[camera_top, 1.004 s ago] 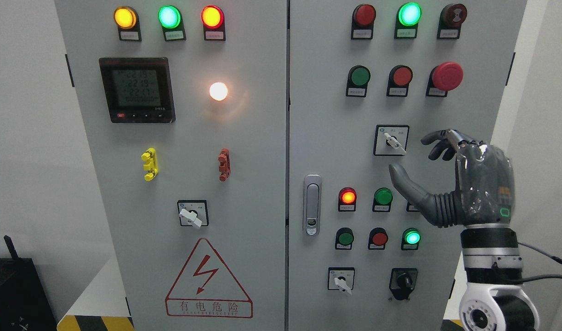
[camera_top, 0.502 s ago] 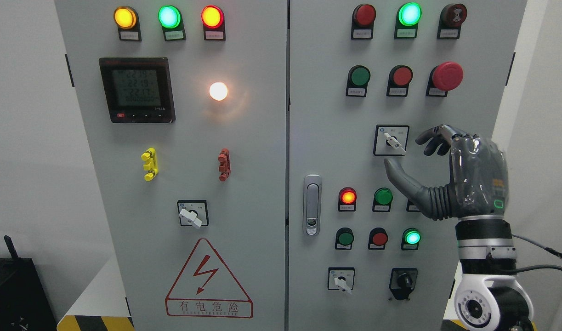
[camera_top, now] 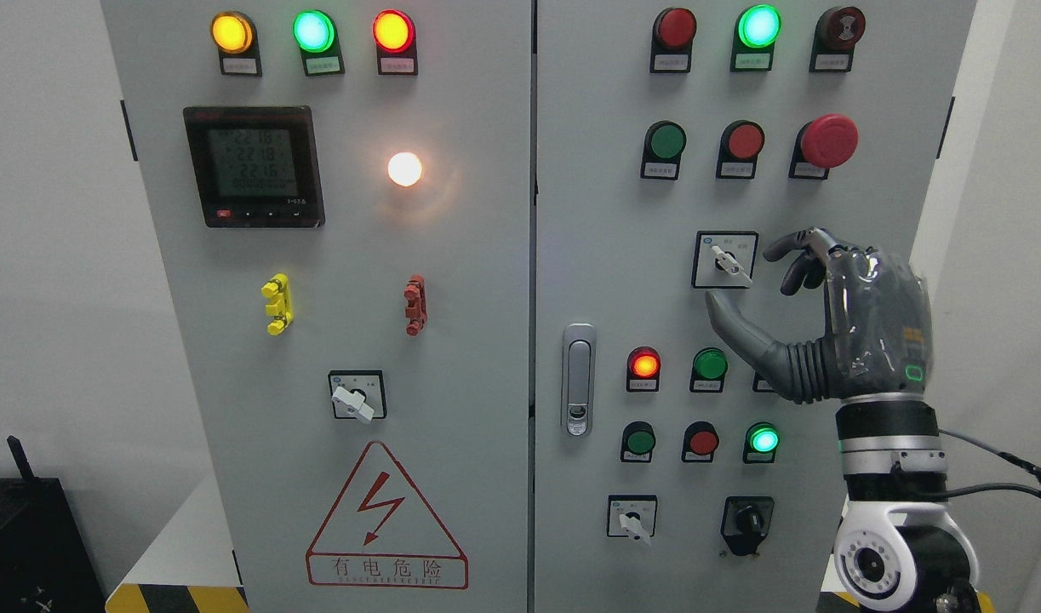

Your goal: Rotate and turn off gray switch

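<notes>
The gray rotary switch [camera_top: 729, 263] sits in a black-framed square on the right cabinet door, its pale lever pointing down to the right. My right hand [camera_top: 744, 277] hovers just right of and below it, nearly closed. The thumb [camera_top: 733, 322] stretches out under the switch and the curled fingers [camera_top: 797, 255] sit at its right edge. No finger touches the lever as far as I can see. My left arm does not show.
Similar rotary switches sit at the lower left door [camera_top: 356, 397] and lower right door [camera_top: 632, 518], beside a black selector [camera_top: 746, 520]. Lit and unlit push buttons [camera_top: 709, 364] surround the hand. A red mushroom stop button [camera_top: 828, 140] lies above, a door latch [camera_top: 578, 379] to the left.
My right hand has shifted slightly left toward the gray switch, closing a little more. The switch lever has not turned.
</notes>
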Tool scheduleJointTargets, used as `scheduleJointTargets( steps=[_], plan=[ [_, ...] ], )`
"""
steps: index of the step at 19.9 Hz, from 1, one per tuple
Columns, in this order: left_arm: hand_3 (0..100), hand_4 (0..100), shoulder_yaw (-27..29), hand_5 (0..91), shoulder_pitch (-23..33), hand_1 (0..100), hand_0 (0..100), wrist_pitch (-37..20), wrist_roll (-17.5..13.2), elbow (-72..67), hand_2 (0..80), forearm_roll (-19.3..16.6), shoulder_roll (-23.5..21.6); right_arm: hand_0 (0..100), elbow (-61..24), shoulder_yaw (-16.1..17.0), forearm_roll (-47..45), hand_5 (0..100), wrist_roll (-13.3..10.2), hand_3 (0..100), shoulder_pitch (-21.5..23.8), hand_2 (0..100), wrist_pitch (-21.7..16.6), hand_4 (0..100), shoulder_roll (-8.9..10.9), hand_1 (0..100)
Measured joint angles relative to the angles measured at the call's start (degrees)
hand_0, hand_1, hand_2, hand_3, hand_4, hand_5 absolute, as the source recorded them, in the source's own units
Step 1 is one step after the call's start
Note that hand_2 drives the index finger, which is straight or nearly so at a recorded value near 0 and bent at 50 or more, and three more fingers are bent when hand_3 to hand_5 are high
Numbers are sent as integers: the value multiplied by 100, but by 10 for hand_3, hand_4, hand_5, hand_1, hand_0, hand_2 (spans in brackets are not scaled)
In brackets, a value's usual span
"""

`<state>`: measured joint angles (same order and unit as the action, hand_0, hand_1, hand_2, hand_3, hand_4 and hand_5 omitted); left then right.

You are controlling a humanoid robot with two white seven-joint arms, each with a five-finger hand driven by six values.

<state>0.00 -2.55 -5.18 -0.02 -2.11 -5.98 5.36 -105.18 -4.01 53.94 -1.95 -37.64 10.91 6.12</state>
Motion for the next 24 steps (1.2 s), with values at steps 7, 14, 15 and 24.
scheduleJointTargets(
  steps=[7,14,15,24],
  plan=[
    [0,0,0,0,0,389,120,0,0,0,0,0,0,40,59,-36,3,917,1,773,-45,558,63,765,-3,326],
    [0,0,0,0,0,389,120,0,0,0,0,0,0,56,113,-58,-1,919,1,777,-102,580,86,768,-4,325],
    [0,0,0,0,0,389,120,0,0,0,0,0,0,58,121,-59,-1,919,1,780,-110,583,90,769,-5,325],
    [0,0,0,0,0,389,120,0,0,0,0,0,0,75,203,-72,2,919,1,789,-172,610,91,773,-5,324]
  ],
)
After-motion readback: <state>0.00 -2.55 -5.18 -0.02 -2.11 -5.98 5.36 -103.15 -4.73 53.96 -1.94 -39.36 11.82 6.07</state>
